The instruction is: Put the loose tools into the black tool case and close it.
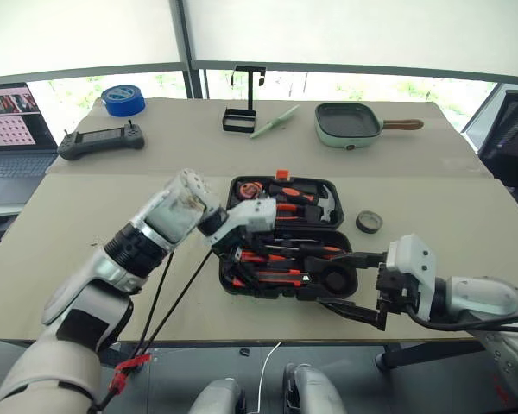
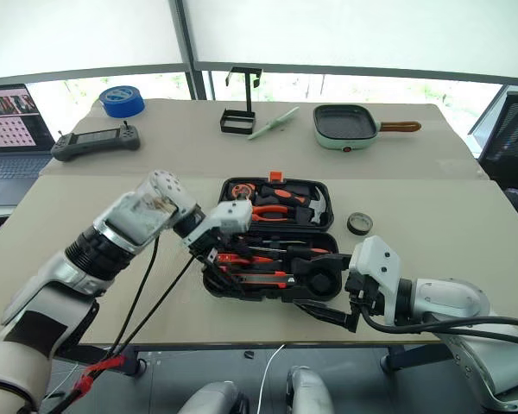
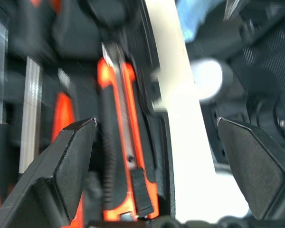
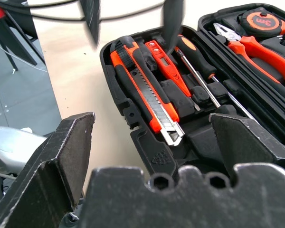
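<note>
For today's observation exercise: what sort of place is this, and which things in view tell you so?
Probably an office or lab set up for robot trials, not a home. A bare table by big shaded windows holds an open tool case, with a laptop and a handheld controller to one side.

Left arm (image 1: 112, 276): grey-silver shells with a black patch on the upper arm, black ribbed ring at the forearm, pale scuffed wrist block with small holes, white housing at the left gripper (image 1: 233, 250), two black cables running down to a red tie. Right arm (image 1: 475, 297): glossy silver-grey forearm, white boxy wrist block, black bracket, thick black cable under it, right gripper (image 1: 350, 285) with two slim black fingers. In the wrist views both pairs of fingers (image 4: 61, 156) are matt black wedges with worn edges, and the right base plate has round screw holes.
</note>
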Controlling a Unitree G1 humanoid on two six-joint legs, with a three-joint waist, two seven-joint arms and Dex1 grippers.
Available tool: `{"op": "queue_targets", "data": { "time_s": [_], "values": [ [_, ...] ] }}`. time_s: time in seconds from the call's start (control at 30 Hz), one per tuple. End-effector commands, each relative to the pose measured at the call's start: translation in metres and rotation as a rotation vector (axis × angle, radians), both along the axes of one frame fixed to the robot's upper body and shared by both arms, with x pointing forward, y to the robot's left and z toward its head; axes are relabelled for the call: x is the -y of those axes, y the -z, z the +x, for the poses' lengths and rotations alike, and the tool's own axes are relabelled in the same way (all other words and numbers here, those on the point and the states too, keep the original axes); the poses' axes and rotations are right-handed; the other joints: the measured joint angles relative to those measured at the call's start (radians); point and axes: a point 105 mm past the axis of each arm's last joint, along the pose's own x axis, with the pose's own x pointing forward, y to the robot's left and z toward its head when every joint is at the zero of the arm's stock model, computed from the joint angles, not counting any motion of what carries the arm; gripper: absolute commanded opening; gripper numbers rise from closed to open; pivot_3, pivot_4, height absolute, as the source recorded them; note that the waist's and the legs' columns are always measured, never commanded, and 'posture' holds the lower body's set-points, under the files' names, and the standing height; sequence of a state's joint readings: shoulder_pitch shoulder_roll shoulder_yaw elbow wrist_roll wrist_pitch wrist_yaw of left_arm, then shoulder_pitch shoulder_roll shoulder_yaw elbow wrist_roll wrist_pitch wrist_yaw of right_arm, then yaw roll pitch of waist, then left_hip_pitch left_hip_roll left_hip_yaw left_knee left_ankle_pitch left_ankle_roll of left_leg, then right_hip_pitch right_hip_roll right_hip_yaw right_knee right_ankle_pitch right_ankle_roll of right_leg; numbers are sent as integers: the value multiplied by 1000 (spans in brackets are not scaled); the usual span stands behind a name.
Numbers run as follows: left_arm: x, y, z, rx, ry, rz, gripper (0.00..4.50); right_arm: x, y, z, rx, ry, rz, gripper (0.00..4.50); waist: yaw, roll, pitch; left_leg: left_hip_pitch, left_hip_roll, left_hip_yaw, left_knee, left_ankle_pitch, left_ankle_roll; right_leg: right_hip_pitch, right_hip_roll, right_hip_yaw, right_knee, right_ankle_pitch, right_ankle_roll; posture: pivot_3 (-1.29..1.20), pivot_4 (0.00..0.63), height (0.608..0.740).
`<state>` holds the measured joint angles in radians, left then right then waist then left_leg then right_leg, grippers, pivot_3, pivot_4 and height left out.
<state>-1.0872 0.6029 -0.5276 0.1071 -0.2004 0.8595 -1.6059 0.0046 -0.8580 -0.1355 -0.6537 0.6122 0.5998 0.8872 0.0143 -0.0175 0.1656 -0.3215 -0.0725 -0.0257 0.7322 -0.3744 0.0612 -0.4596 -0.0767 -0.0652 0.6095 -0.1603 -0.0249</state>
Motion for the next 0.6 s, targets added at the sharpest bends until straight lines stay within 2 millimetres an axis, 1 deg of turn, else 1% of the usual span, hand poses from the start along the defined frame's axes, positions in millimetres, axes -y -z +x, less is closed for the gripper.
{"op": "queue_targets", "data": {
  "time_s": [0.03,0.1,0.17,0.2,0.27,0.3,0.37,0.4,0.47,0.5,0.53,0.57,0.6],
  "values": [
    [-10,-8,5,73,9,-41,4433,1,-9,0,40,-16,2,4500,-2,0,0,1,0,0,0,0,0,0,0,0,0,0,0,0,150,740],
    [-15,3,16,148,-19,-15,4433,1,-9,1,41,-19,2,4500,-2,0,0,1,0,0,0,0,-1,0,0,0,0,0,0,0,150,740],
    [-21,17,19,190,-2,11,4433,0,-10,3,42,-23,4,4500,-2,0,0,1,0,0,0,0,-1,0,0,0,0,0,0,0,150,740],
    [-22,22,18,186,3,18,4192,-1,-10,3,43,-24,4,4500,-2,0,0,1,0,0,0,0,-1,0,0,0,0,0,0,0,150,740],
    [-24,29,18,191,10,18,3679,-1,-10,3,43,-25,5,4500,-1,0,0,1,0,0,0,0,-1,0,0,0,0,0,0,0,150,740],
    [-24,32,18,195,16,20,3302,-2,-10,4,43,-26,5,4500,0,0,0,0,0,0,0,0,-1,0,0,0,0,0,0,0,150,740],
    [-25,35,15,190,35,19,2394,-2,-9,3,42,-26,6,4500,4,0,0,0,0,0,0,0,-1,0,0,0,0,0,0,0,150,740],
    [-25,35,12,181,49,18,2177,-2,-9,3,41,-26,7,4500,5,0,0,0,0,0,0,0,-1,0,0,0,-1,0,0,0,150,740],
    [-26,36,10,181,64,23,1358,-2,-8,3,38,-26,8,4500,5,0,0,0,0,0,1,0,-1,0,0,0,0,0,0,0,150,740],
    [-27,36,10,185,66,26,1049,-2,-8,3,38,-27,8,4500,4,0,0,0,0,0,1,0,-1,0,-1,0,0,0,0,0,150,740],
    [-27,37,10,188,67,29,576,-3,-8,2,37,-27,9,4500,4,0,0,0,0,0,0,0,-1,0,0,0,0,0,0,0,150,740],
    [-28,37,10,189,69,31,247,-3,-8,2,37,-27,9,4500,4,0,0,0,0,0,0,0,-1,0,0,0,0,0,0,0,150,740],
    [-28,38,9,186,76,36,118,-3,-7,2,36,-27,9,4500,4,0,0,0,0,0,0,0,-1,0,0,0,0,0,0,0,150,740]
  ]
}}
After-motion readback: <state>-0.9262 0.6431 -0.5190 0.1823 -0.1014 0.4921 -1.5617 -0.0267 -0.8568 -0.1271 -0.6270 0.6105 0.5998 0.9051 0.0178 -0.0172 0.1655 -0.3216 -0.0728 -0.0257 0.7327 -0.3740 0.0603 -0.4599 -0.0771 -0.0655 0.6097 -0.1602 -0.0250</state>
